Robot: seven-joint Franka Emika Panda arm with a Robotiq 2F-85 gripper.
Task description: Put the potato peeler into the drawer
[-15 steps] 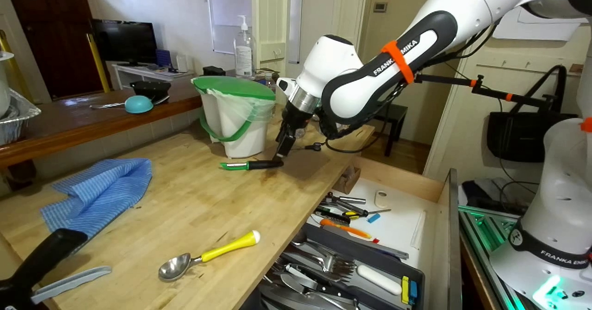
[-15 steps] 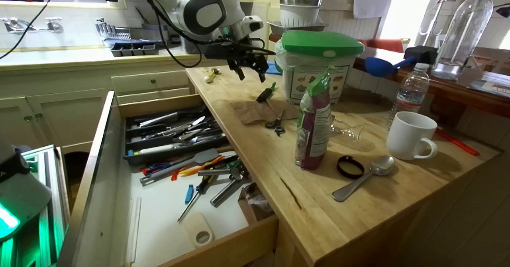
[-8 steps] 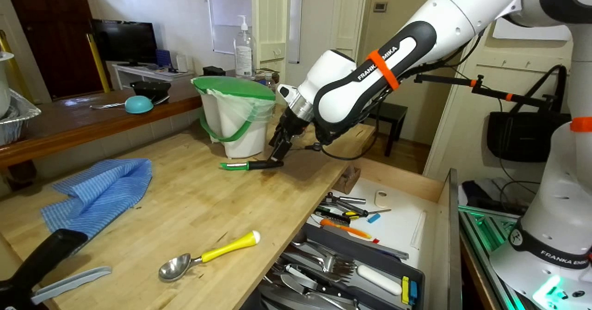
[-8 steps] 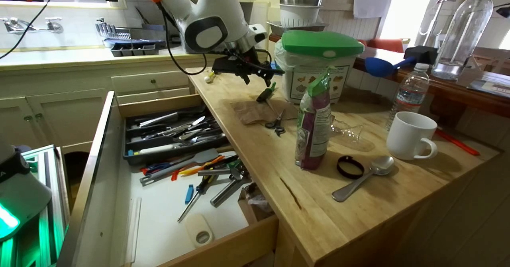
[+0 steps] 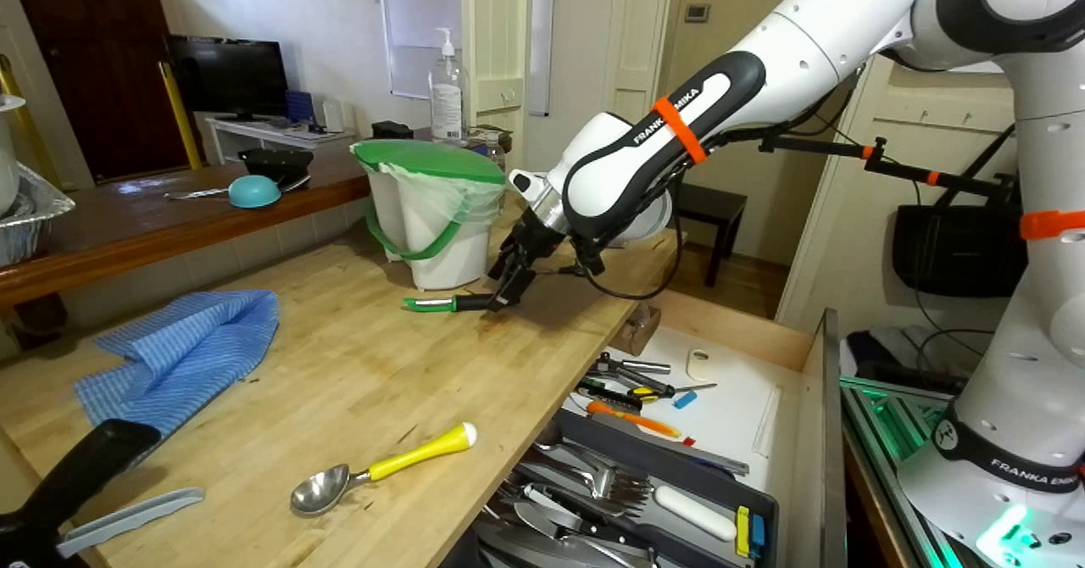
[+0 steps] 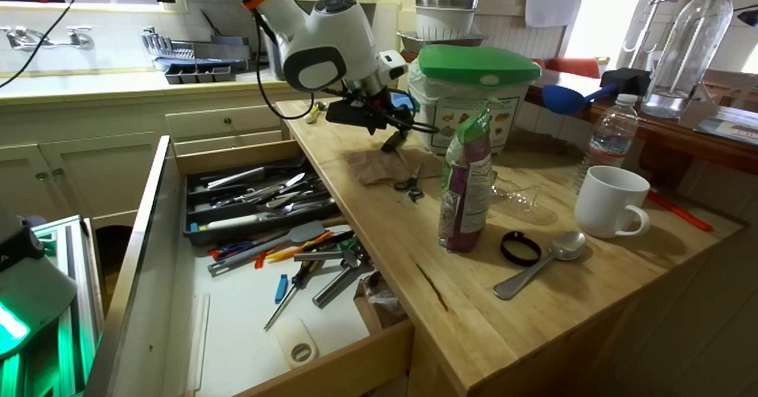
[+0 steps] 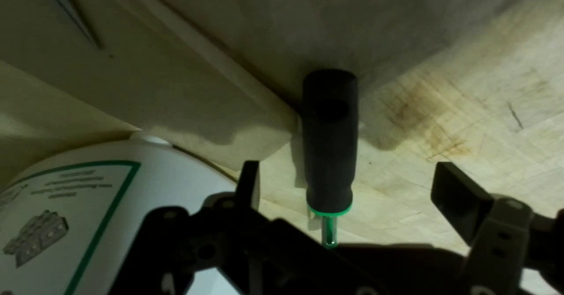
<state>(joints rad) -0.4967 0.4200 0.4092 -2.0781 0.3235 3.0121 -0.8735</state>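
The potato peeler has a black handle and a green head and lies on the wooden counter. It shows in both exterior views (image 5: 441, 303) (image 6: 391, 142) and in the wrist view (image 7: 330, 141). My gripper (image 7: 346, 171) is open, with one finger on each side of the handle's head end and apart from it. In the wrist view the peeler's head is hidden behind the gripper. In the exterior views the gripper (image 5: 502, 295) (image 6: 388, 131) is low at the handle and covers part of the peeler. The drawer (image 5: 737, 324) (image 6: 237, 332) stands open beside the counter, holding cutlery and tools.
A white bin with a green lid (image 5: 441, 254) stands close beside the gripper. Brown paper (image 6: 370, 166), scissors (image 6: 408, 186) and an upright bag (image 6: 468, 195) are near. A yellow-handled scoop (image 5: 424, 452) and a blue cloth (image 5: 186, 339) lie on the counter.
My gripper has moved down and tilted, from above the peeler to around its handle. The fingers stay open. The peeler and the drawer have not moved.
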